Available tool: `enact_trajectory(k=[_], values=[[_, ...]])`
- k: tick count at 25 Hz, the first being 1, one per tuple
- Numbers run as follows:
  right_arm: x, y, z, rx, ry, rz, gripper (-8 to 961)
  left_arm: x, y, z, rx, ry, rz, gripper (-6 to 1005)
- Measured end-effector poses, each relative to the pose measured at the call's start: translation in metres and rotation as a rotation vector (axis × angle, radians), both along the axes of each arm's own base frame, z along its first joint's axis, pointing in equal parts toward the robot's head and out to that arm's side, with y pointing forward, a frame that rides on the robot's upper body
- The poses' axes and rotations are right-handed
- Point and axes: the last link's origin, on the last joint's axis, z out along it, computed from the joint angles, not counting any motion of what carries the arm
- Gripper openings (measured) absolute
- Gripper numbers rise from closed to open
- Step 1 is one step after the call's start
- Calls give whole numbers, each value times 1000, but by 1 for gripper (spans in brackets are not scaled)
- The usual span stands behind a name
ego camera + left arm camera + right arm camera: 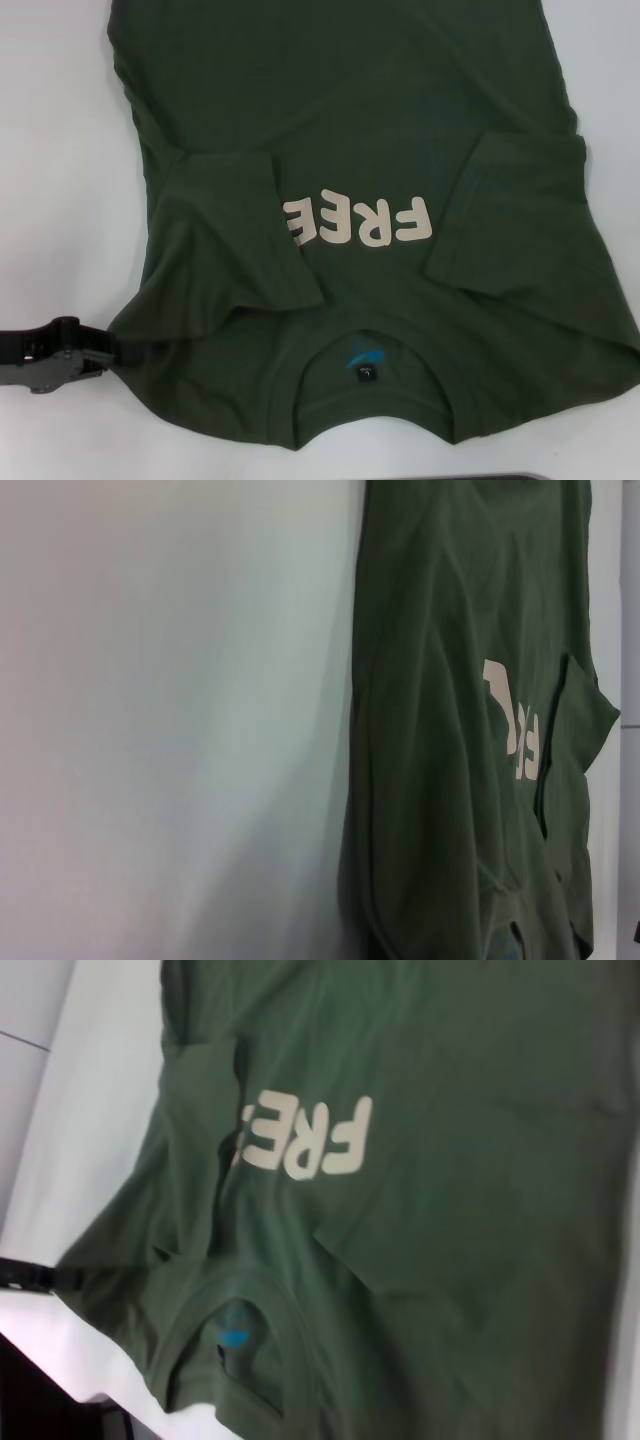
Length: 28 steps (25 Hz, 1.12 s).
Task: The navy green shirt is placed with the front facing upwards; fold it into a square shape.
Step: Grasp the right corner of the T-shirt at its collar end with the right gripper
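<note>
White tabletop (60, 150) fills your view, and the navy green shirt (380, 130) lies spread across it, front up, collar (365, 365) toward the robot and hem running off the far edge of the head view. You can read the cream "FREE" lettering (360, 220) upside down on the chest. Both short sleeves are folded inward over the front; the left sleeve (240, 225) covers part of the last letter, the right sleeve (520, 215) lies just beside the first. Your left gripper (112, 350) sits at the shirt's left shoulder edge, its fingers closed on the cloth. Your right gripper is out of sight.
</note>
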Motion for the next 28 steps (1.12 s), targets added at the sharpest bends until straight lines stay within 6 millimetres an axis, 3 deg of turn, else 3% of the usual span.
enact_trajectory(k=[10, 28], values=[[8, -8, -5, -79, -63, -54, 882, 1, 3, 0, 2, 5, -4, 31], [8, -2, -26, -111, -101, -31, 881, -1, 2, 0, -4, 17, 2, 31]])
